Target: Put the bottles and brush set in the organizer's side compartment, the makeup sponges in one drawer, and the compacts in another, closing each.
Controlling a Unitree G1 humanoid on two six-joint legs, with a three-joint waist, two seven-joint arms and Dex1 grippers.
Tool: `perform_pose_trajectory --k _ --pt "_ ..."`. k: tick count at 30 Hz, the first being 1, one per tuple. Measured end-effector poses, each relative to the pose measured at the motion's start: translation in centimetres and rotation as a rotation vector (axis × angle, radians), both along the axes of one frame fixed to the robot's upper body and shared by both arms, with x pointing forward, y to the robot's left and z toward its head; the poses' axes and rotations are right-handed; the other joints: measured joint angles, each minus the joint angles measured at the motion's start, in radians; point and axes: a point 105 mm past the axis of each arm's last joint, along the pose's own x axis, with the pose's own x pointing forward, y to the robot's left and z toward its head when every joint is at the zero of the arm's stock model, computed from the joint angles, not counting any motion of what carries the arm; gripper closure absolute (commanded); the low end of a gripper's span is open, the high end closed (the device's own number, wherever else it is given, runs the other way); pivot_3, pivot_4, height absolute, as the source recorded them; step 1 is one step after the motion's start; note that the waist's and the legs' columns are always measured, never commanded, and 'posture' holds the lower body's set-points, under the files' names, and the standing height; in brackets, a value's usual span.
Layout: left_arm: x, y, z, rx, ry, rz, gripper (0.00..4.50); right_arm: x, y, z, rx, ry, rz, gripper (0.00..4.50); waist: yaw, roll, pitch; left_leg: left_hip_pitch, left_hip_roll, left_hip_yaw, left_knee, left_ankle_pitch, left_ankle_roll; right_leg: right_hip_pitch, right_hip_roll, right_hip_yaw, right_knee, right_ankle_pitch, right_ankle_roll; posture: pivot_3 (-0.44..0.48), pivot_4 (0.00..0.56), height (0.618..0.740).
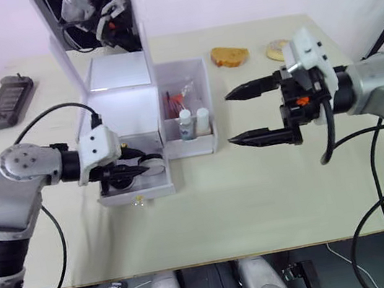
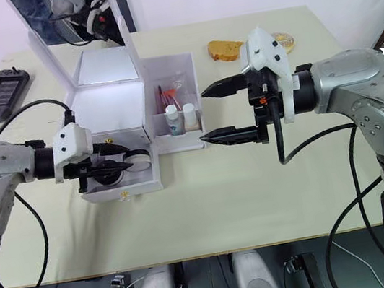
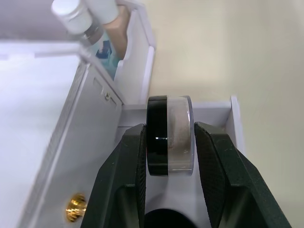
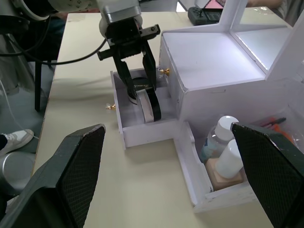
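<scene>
- Black plastic on one half and clear on the other, the compact [image 3: 170, 135] stands on edge between the left pincer [image 3: 170, 164] fingers, which clamp its two flat faces, inside the open drawer [image 1: 137, 188] at the organizer [image 1: 123, 103] front.
- It looks light, rigid and smooth, so it may slip or roll; holding it across the flat faces, as here, suits it better than pinching the rim.
- A second dark round case [image 3: 166, 219] lies in the drawer just below the fingers.
- Right pincer [image 1: 251, 114] hangs wide open and empty over the table [image 1: 272, 190], just beside the organizer's side compartment [image 1: 186, 108], where the bottles [image 1: 194, 123] and brush set [image 1: 174, 101] already sit.
- Left wrist view reveals the compact's clear half and the gold knob [image 3: 76, 207] of the drawer above.
- Right wrist view alone gives the drawer's depth and both bottles from the front.
- Head views place two sponges [image 1: 229, 56] on the table, to the right of the organizer.
</scene>
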Motion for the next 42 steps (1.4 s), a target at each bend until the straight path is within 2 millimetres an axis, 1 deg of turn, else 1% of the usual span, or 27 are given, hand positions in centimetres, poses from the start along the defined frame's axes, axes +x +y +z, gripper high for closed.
perform_pose_trajectory --k 4,9,11,14,19,20,23,25,28,30,32,35,39,42 --pt "-0.6 0.1 -0.5 0.105 -0.113 -0.075 3.53 0.0 0.0 0.0 0.0 0.0 0.004 0.0 0.003 0.0 0.0 0.0 0.0 0.0 0.0 0.0 0.0 0.0 0.0 0.0 0.0 0.0 0.0 0.0 0.15 0.74" --pt "0.2 0.9 -0.9 0.205 -0.275 -0.102 3.53 0.0 0.2 0.0 0.006 0.0 0.01 0.0 0.004 0.0 0.0 0.0 0.0 0.0 0.0 0.0 0.0 0.0 0.0 0.0 0.0 0.0 0.0 0.0 0.15 0.74" --pt "0.4 1.1 -1.2 0.237 -0.31 -0.114 3.53 0.0 0.2 0.0 0.008 -0.001 0.012 0.0 0.003 0.0 0.0 0.0 0.0 0.001 0.0 0.0 0.0 0.0 0.0 0.0 0.0 0.0 0.0 0.0 0.15 0.74" --pt "0.4 0.9 -1.6 0.258 -0.35 -0.143 3.53 0.0 0.2 0.0 0.007 -0.002 0.011 0.0 0.003 0.0 0.0 0.0 0.0 0.001 0.0 0.0 0.0 0.0 0.0 0.0 0.0 0.0 0.0 0.0 0.15 0.74" --pt "0.3 0.4 -2.1 0.24 -0.371 -0.16 3.53 0.0 0.2 0.0 0.005 -0.001 0.017 0.0 0.003 0.0 0.0 0.0 0.0 0.001 0.001 0.0 0.0 0.0 0.0 0.0 0.001 0.0 0.0 0.0 0.15 0.74" --pt "0.3 0.4 -2.2 0.23 -0.365 -0.158 2.46 0.0 0.2 0.0 0.005 -0.002 0.017 0.0 0.003 0.0 0.0 0.0 0.0 0.001 0.001 0.0 0.0 0.0 0.0 0.0 0.001 0.0 0.0 0.0 0.15 0.74" --pt "0.3 0.9 -3.0 0.218 -0.315 -0.132 1.07 0.0 0.2 0.0 0.001 -0.005 0.014 0.0 0.001 0.0 0.0 0.0 0.0 0.001 0.001 0.0 0.0 0.0 0.0 0.0 0.001 0.0 0.0 0.0 0.15 0.74" --pt "0.4 1.0 -2.6 0.195 -0.312 -0.119 0.04 0.0 0.2 0.0 0.0 -0.005 0.014 0.0 0.002 0.001 0.0 0.0 0.0 0.001 0.0 0.0 0.0 0.0 0.0 0.0 0.001 0.0 0.001 0.0 0.15 0.74" --pt "0.1 1.4 -1.9 0.164 -0.273 -0.104 0.04 0.0 0.2 0.0 -0.001 -0.005 0.015 0.0 0.0 0.001 0.0 0.0 0.0 0.001 0.0 0.0 0.0 0.0 0.0 0.0 0.001 0.001 0.001 0.0 0.15 0.74" --pt "-0.4 1.2 -1.7 0.12 -0.216 -0.104 0.04 0.1 0.2 0.0 -0.003 -0.005 0.014 0.0 0.002 0.001 0.0 0.0 0.0 0.001 0.0 0.0 0.0 0.0 0.0 0.0 0.001 0.001 0.001 0.0 0.15 0.74" --pt "-1.1 0.8 -0.8 0.053 -0.155 -0.098 0.04 0.1 0.1 0.0 -0.003 -0.006 0.013 0.0 0.002 0.001 0.0 0.0 0.0 0.001 0.0 0.0 0.0 0.0 0.0 0.0 0.001 0.001 0.001 0.0 0.15 0.74" --pt "-1.7 0.7 0.3 0.009 -0.106 -0.081 0.04 0.1 0.1 0.0 -0.003 -0.008 0.015 0.0 0.002 0.001 0.0 0.0 0.0 0.001 0.001 0.0 0.0 0.0 0.0 0.0 0.001 0.0 0.0 0.0 0.15 0.74" --pt "-2.4 0.9 1.6 -0.025 -0.043 -0.052 0.04 0.2 0.0 0.0 -0.005 -0.009 0.018 0.0 0.002 0.001 0.0 0.0 0.0 0.001 0.001 0.0 0.0 0.0 0.0 0.0 0.001 0.0 0.0 0.0 0.15 0.74" --pt "-2.7 1.2 3.0 -0.105 0.016 0.001 0.04 0.2 0.0 0.0 -0.005 -0.006 0.021 0.0 0.0 0.001 0.0 0.0 0.0 0.001 0.0 0.0 0.0 0.0 0.0 0.0 0.001 0.0 0.001 0.0 0.15 0.74"
